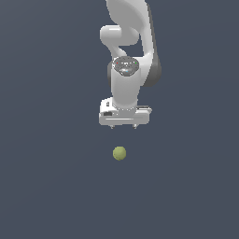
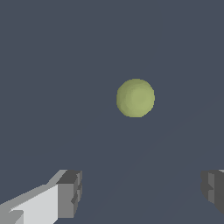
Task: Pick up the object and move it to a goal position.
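1. Gripper (image 1: 123, 126) is hanging from the white arm (image 1: 128, 56) with its two short fingertips pointing down, jaws spread wide and holding nothing.
2. Ball (image 1: 119, 153), small and yellow-green, is sitting apart from the gripper, just under it in the exterior view and slightly toward that view's left.
3. In the wrist view the ball (image 2: 135, 98) is showing as a matte round shape against the plain dark grey-blue ground (image 2: 52, 65), clear of both fingers.
4. One grey finger pad (image 2: 70, 194) and the other pad (image 2: 213, 190) are standing far apart, the gap much wider than the ball.
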### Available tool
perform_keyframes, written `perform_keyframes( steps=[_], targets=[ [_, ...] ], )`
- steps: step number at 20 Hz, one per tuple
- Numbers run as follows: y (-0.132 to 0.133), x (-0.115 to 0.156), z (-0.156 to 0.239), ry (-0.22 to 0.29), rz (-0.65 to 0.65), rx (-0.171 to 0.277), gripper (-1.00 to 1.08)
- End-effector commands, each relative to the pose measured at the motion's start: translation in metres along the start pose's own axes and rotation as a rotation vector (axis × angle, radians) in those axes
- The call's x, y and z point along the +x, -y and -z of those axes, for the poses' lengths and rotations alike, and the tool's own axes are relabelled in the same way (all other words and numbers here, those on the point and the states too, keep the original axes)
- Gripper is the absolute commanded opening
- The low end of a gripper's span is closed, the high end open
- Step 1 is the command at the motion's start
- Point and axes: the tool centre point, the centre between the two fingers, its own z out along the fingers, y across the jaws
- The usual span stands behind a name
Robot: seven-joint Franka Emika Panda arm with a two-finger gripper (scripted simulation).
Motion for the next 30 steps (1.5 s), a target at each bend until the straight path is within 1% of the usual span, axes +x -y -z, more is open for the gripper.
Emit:
perform_keyframes(
  steps=[1, 4, 9, 11, 15, 20, 25, 30],
  targets=[
    [0.0, 0.0, 0.0, 0.0, 0.0, 0.0, 1.0],
    [0.006, 0.002, 0.002, -0.006, 0.006, 0.006, 1.0],
    [0.032, 0.008, 0.01, -0.03, 0.031, 0.031, 1.0],
    [0.034, 0.009, 0.011, -0.031, 0.033, 0.033, 1.0],
    [0.032, 0.01, 0.01, -0.03, 0.03, 0.031, 1.0],
    [0.027, 0.018, 0.002, -0.028, 0.021, 0.029, 1.0],
    [0.016, 0.032, -0.015, -0.025, 0.004, 0.023, 1.0],
    [0.0, 0.05, -0.04, -0.02, -0.019, 0.012, 1.0]
  ],
)
